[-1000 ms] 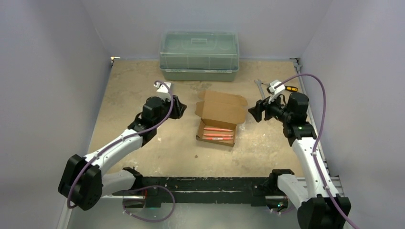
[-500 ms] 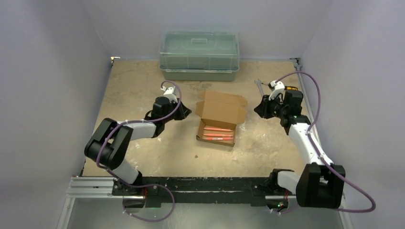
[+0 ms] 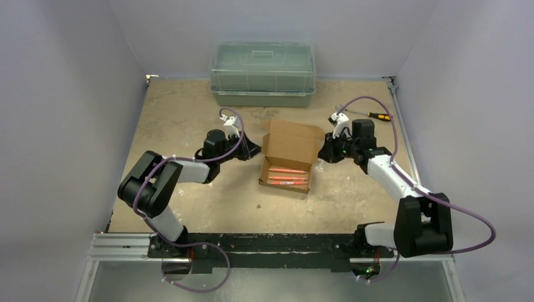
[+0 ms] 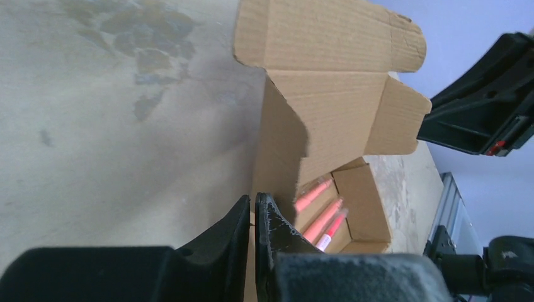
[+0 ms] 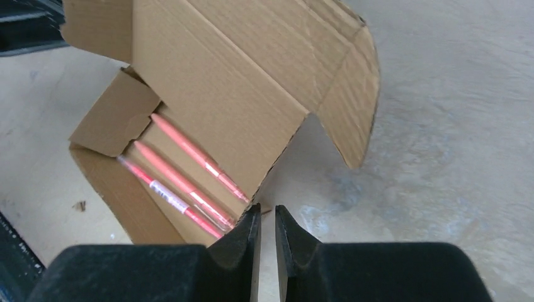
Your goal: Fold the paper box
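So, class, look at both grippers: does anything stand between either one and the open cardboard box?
Nothing visible does. The left gripper sits close beside the paper box on its left, and the right gripper close beside it on its right, with no other object between.

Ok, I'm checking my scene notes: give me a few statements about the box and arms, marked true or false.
The paper box has its lid open. True.
The box is empty. False: three pink pens lie inside.
The green bin stands beyond the box, at the far wall. True.
Both grippers are on the box's left. False: the left gripper is at its left, the right gripper at its right.
The screwdriver lies in the box. False: it lies on the table, far right.
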Controlling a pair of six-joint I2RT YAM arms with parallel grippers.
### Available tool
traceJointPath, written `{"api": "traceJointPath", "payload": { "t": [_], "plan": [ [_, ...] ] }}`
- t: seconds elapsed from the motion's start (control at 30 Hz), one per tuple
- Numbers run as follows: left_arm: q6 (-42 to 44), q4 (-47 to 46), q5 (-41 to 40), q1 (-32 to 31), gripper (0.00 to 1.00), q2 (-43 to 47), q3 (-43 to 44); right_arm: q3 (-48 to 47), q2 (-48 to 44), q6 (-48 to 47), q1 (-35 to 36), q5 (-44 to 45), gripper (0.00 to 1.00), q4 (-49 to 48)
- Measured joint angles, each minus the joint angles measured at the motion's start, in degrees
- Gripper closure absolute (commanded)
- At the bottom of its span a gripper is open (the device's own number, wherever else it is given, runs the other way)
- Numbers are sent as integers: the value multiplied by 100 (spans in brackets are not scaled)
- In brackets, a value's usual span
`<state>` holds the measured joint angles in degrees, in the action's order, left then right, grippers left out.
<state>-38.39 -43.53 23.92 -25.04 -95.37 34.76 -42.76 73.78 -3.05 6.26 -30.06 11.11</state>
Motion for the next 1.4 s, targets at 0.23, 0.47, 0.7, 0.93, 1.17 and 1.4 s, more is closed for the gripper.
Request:
{"api": "traceJointPath", "payload": {
  "t": [0.23,0.47,0.7,0.93,1.17,1.4],
  "plan": [
    [2,-129,153,-490,94,-31,-2,-13,7,-101,227,-251,84,-2],
    [-7,-153,136,-721,93,-170,2,-164,262,-170,396,-245,83,0],
    [-52,-192,-37,-723,93,-188,-28,-216,487,-219,455,-247,79,98],
    [-44,-96,-157,-669,88,732,-472,-420,184,-492,365,-337,65,348],
    [33,275,-520,-404,67,2354,-1019,-560,-503,-940,-284,-918,42,658],
    [72,1217,-1556,-369,66,3416,-1209,-960,-890,-1248,-365,-1167,1,726]
  ]
}}
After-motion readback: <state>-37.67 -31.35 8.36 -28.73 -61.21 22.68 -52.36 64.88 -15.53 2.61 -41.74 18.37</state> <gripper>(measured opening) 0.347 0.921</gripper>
